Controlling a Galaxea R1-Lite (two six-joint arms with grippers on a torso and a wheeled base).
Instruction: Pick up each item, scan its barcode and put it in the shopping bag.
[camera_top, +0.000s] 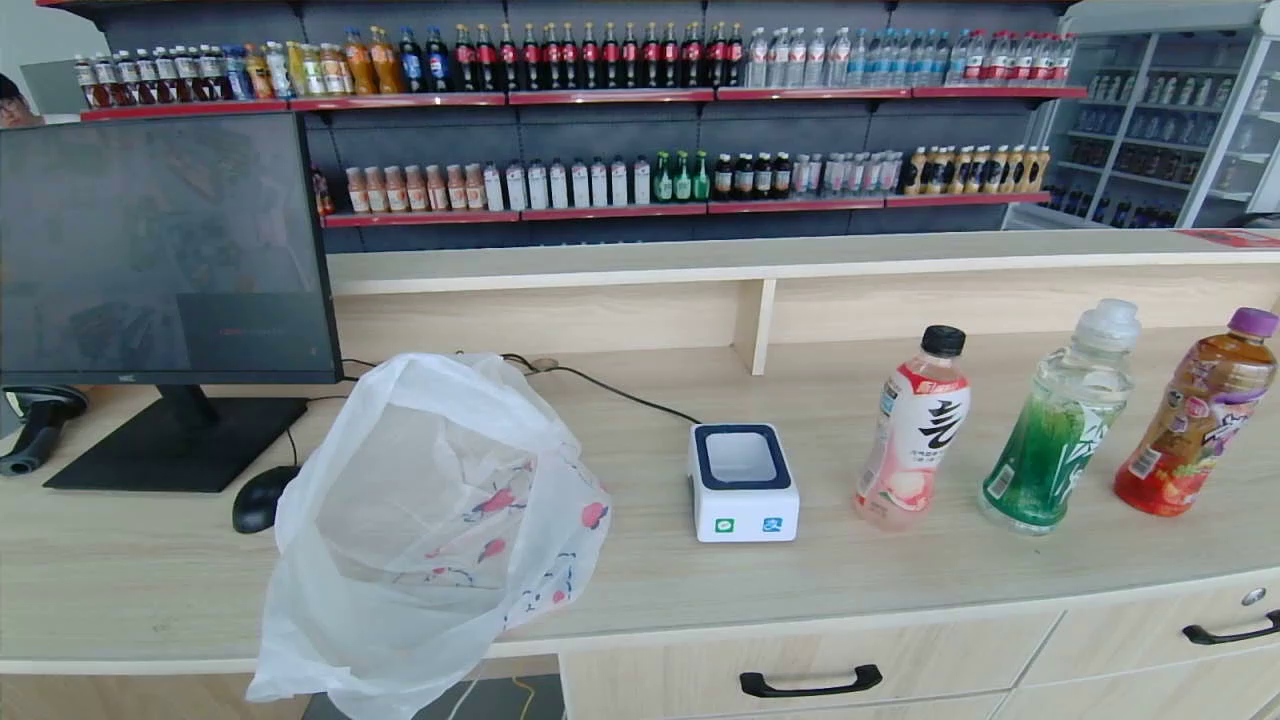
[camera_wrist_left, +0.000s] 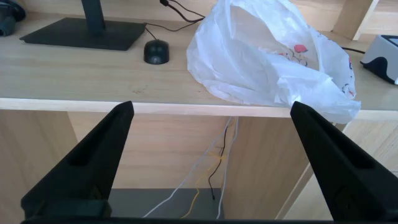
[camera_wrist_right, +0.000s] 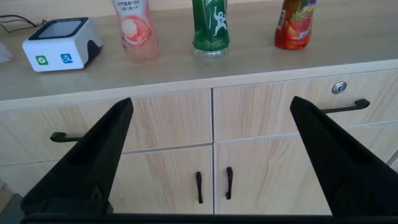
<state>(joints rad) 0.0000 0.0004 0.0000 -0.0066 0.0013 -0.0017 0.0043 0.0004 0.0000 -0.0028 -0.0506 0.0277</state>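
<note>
**Head view: three bottles waiting, both tools released**

Lined up upright on the pale wooden counter (camera_top: 900, 570), on the right arm's side for easy reach: pink peach-drink bottle with black cap (camera_top: 912, 430), clear green-labelled bottle (camera_top: 1050, 430), amber tea bottle with purple cap (camera_top: 1190, 420). Set between that row and the crumpled white plastic shopping bag (camera_top: 430, 520), whose mouth gapes ready for drop-in: white box scanner with blue-rimmed window (camera_top: 743, 483), facing up for barcodes. Held below the counter edge, fingers spread and empty: left gripper (camera_wrist_left: 211, 106) facing the bag, right gripper (camera_wrist_right: 211, 102) facing the bottles.

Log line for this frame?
left gripper: open, low before bag | right gripper: open, low before cabinet doors | pink bottle, green bottle, purple-capped bottle: upright, right of scanner
</note>
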